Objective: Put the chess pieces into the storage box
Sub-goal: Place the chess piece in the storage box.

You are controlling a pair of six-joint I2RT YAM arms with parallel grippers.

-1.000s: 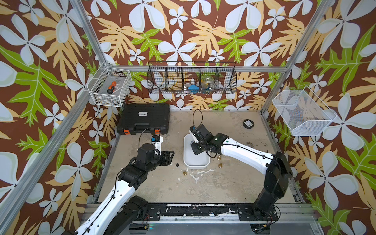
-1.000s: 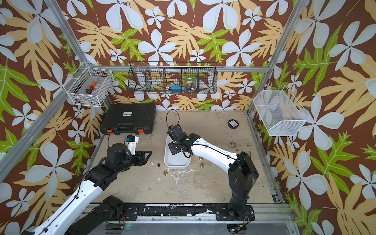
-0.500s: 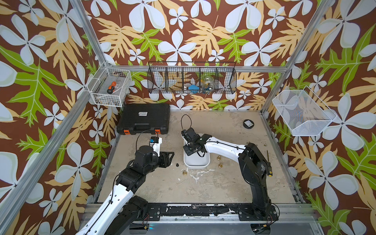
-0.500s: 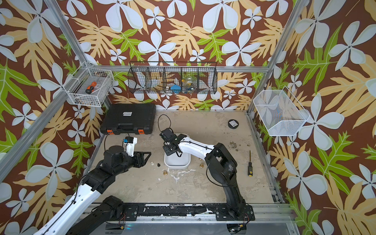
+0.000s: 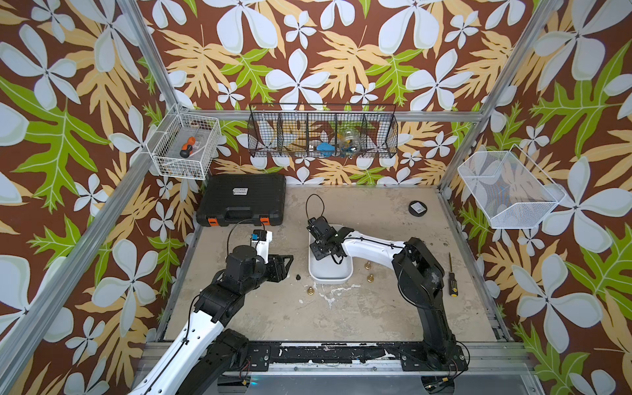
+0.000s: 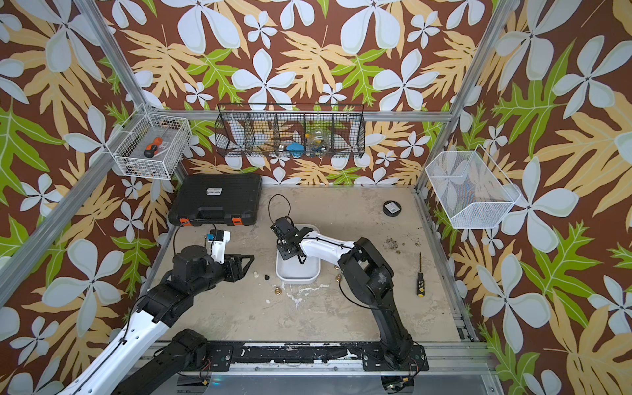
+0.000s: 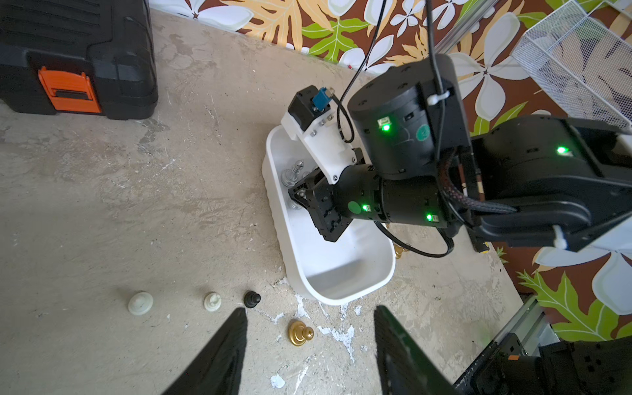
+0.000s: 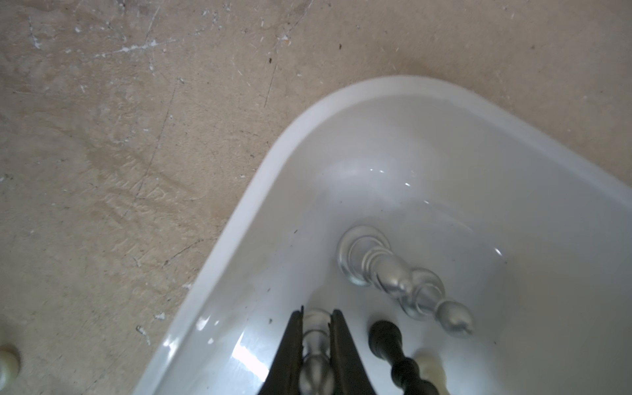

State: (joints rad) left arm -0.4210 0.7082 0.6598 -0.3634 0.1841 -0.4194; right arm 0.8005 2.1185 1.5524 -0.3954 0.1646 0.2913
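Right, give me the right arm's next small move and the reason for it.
Probably open the right fingers and let the silver piece drop. The right wrist view shows them shut on it, down inside the storage box and over its floor. A second silver piece and a black piece are already in there, so nothing more seems needed before release.

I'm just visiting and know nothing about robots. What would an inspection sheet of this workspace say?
Surface: scuffed beige table, white flecks.
Job's things: white storage box holds several chess pieces; gold piece, black piece, cream pieces loose outside.
Clutter: screwdriver, black case, black disc.
Claws: right claw shut on silver piece in box; left claw open, empty.
Cables: black cable loops under right arm, hanging free.
Surroundings: floral walls, wire baskets.
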